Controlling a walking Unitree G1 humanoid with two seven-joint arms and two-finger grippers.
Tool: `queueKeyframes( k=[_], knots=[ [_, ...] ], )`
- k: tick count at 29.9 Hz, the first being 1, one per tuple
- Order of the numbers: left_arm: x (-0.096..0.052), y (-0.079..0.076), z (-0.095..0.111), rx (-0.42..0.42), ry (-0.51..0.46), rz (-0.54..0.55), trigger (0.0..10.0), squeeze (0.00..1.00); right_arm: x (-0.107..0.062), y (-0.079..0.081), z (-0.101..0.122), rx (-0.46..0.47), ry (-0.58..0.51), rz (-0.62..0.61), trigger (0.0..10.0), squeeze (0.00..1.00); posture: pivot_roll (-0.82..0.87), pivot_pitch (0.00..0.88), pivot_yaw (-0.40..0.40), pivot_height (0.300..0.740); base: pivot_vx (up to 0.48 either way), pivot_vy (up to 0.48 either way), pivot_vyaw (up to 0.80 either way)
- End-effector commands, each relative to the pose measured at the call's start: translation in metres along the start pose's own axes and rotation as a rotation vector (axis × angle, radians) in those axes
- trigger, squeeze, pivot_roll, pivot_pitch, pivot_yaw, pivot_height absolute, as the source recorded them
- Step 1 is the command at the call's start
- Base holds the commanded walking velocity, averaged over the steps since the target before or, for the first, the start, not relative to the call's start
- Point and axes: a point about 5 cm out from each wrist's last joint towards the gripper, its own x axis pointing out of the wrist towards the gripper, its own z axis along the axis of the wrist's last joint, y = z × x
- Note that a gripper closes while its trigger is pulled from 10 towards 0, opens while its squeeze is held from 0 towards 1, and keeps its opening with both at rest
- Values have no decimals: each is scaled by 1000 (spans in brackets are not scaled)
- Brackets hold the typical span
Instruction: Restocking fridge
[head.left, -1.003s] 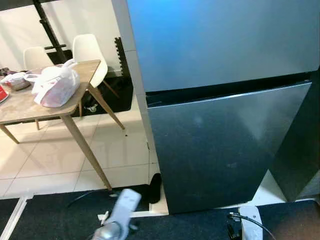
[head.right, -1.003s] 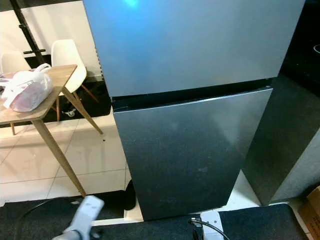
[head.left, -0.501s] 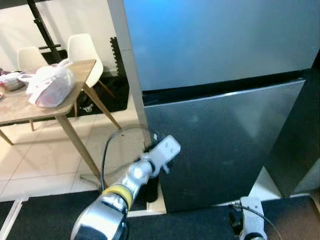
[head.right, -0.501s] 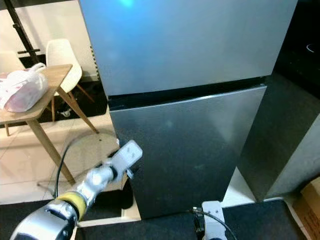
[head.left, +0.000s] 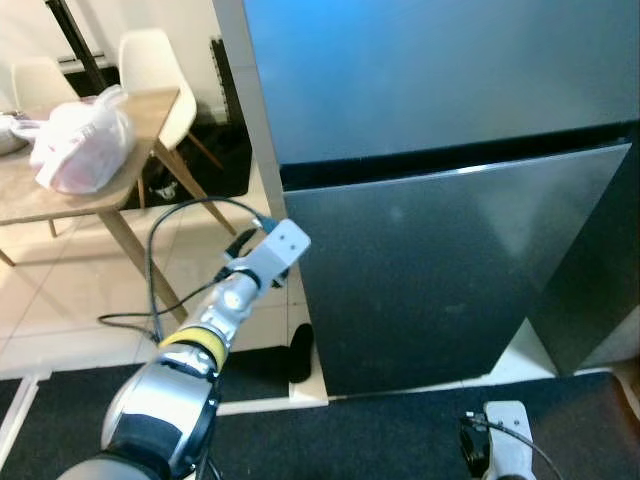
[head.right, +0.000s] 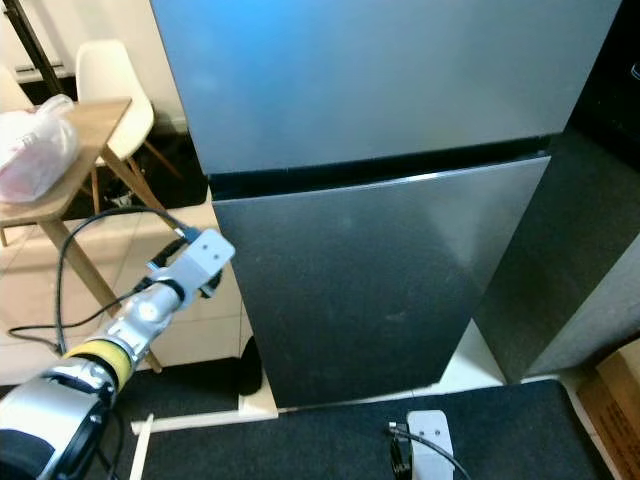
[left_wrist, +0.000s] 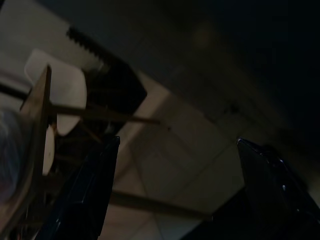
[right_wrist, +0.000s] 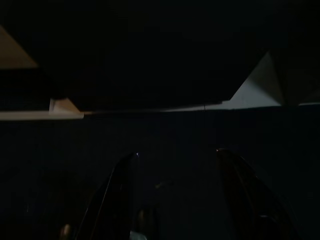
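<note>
The grey two-door fridge (head.left: 430, 150) stands shut in front of me, a black gap (head.left: 450, 160) dividing its upper and lower doors. My left arm is raised, and its white wrist block (head.left: 279, 247) hovers beside the left edge of the lower door (head.left: 430, 270), just under the gap. In the left wrist view my left gripper (left_wrist: 175, 195) is open, fingers wide apart, with nothing between them. A white plastic bag (head.left: 78, 150) lies on the wooden table (head.left: 140, 130) at the left. My right gripper (right_wrist: 180, 195) hangs low in the dark, open and empty.
Two white chairs (head.left: 150, 65) stand behind the table on the pale tiled floor (head.left: 60, 310). A black cable (head.left: 150, 290) loops from my left arm. A dark mat (head.left: 380, 430) lies before the fridge, and a dark cabinet (head.right: 580, 260) stands on its right.
My left arm has risen from the bottom of the picture to the lower door's left edge. The camera has shifted slightly; the fridge stays shut.
</note>
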Motion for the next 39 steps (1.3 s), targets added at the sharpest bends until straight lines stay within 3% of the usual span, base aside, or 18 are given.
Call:
queueKeyframes(
  k=[1,3,4,5,7,8,10,11,13,16,19,22,26,29,33,36,39],
  knots=[
    [-7,-7,-20,-11,65,-32,10000,0,-2,4,-4,2,16,16,10000,0,-140,180,75,740,0,0,0],
    [-16,-35,-36,-36,106,-168,10000,0,-3,7,-9,-4,38,37,10000,0,-140,182,78,740,0,0,0],
    [-27,-59,-49,-53,149,-274,10000,0,-4,9,-12,-10,53,47,10000,0,-137,178,79,740,0,0,0],
    [-27,-59,-49,-53,149,-274,10000,0,-4,9,-12,-10,53,47,10000,0,-137,178,79,740,0,0,0],
    [-45,-92,-69,-91,217,-422,10000,0,-6,11,-17,-18,71,57,10000,0,-135,170,78,740,0,0,0],
    [-45,-92,-69,-91,217,-422,10000,0,-6,11,-17,-18,71,57,10000,0,-135,170,78,740,0,0,0],
    [-71,-131,-85,-119,276,-547,10000,0,-7,11,-20,-27,86,56,10000,0,-130,164,67,740,0,0,0],
    [-71,-131,-85,-119,276,-547,10000,0,-7,11,-20,-27,86,56,10000,0,-130,164,67,740,0,0,0],
    [-79,-148,-84,-111,257,-583,10000,0,-6,9,-18,-33,83,50,10000,0,-126,157,60,740,0,0,0],
    [-56,-140,-50,-118,134,-506,10000,0,0,5,-6,-36,55,33,10000,0,-125,144,61,740,0,0,0],
    [-43,-130,-33,-117,83,-468,10000,0,2,3,-1,-34,41,27,10000,0,-125,141,63,740,0,0,0],
    [-12,-89,10,-94,-37,-319,10000,0,6,3,9,-25,10,17,10000,0,-125,130,74,740,0,0,0],
    [2,-53,29,-85,-72,-184,10000,0,7,3,10,-22,7,13,10000,0,-125,125,82,740,0,0,0],
    [7,-23,29,-63,-59,-70,10000,0,5,2,6,-17,12,9,10000,0,-126,126,87,740,0,0,0],
    [7,-15,23,-52,-39,-40,10000,0,3,2,3,-13,17,7,10000,0,-132,132,87,740,0,0,0],
    [1,-2,0,-4,29,23,10000,0,0,1,-2,-16,24,15,10000,0,-140,149,81,740,0,0,0],
    [-3,0,-12,-6,65,19,10000,0,-2,0,-5,-27,33,23,10000,0,-147,168,72,740,0,0,0]
  ],
)
